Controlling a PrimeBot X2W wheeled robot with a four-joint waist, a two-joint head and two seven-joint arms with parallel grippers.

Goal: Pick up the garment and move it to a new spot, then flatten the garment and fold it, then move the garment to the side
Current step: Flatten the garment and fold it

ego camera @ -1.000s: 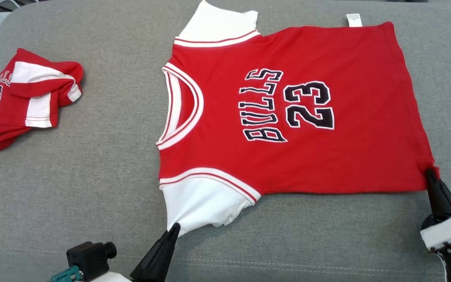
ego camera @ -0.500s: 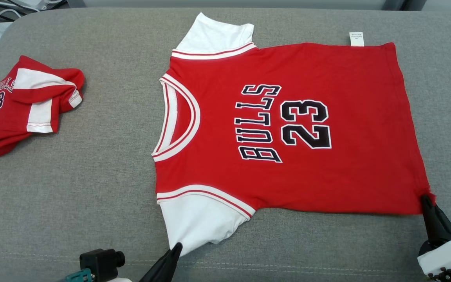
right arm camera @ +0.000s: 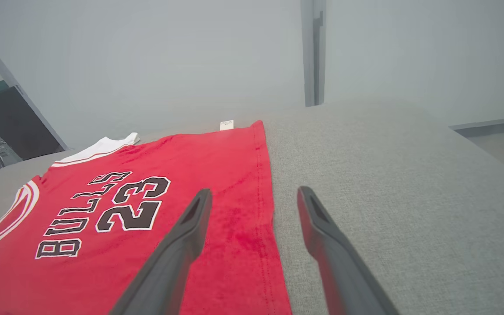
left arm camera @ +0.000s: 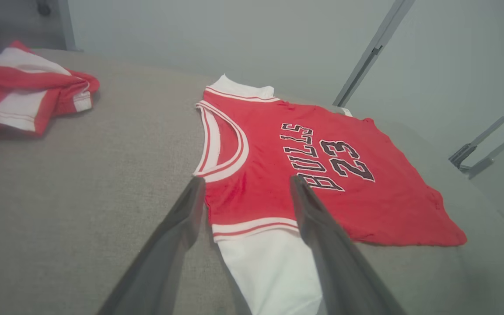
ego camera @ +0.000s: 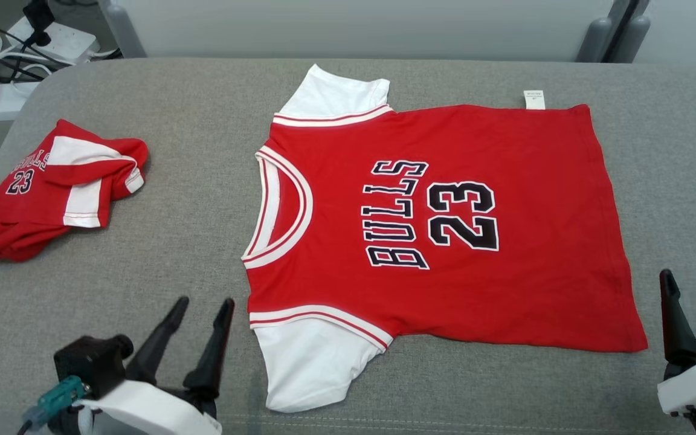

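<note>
The garment (ego camera: 444,229) is a red jersey with white sleeves and black "BULLS 23" lettering, lying flat on the grey cushion, neck to the left. It also shows in the left wrist view as the garment (left arm camera: 313,175) and in the right wrist view as the garment (right arm camera: 147,218). My left gripper (ego camera: 202,302) stands open just left of the near white sleeve (ego camera: 312,362), holding nothing. My right gripper (ego camera: 692,284) stands open just right of the hem's near corner, clear of the cloth. In the wrist views the left gripper (left arm camera: 245,183) and right gripper (right arm camera: 254,194) hover with jaws apart.
A second red and white jersey (ego camera: 52,187) lies crumpled at the cushion's far left. Cables and a power strip (ego camera: 52,36) sit on the floor beyond the back left corner. Bare grey cushion (ego camera: 161,241) lies between the two jerseys.
Both grippers have opened and let go of the garment, the left off the sleeve, the right off the hem corner, and pulled back. The head view has shifted, showing more of the back.
</note>
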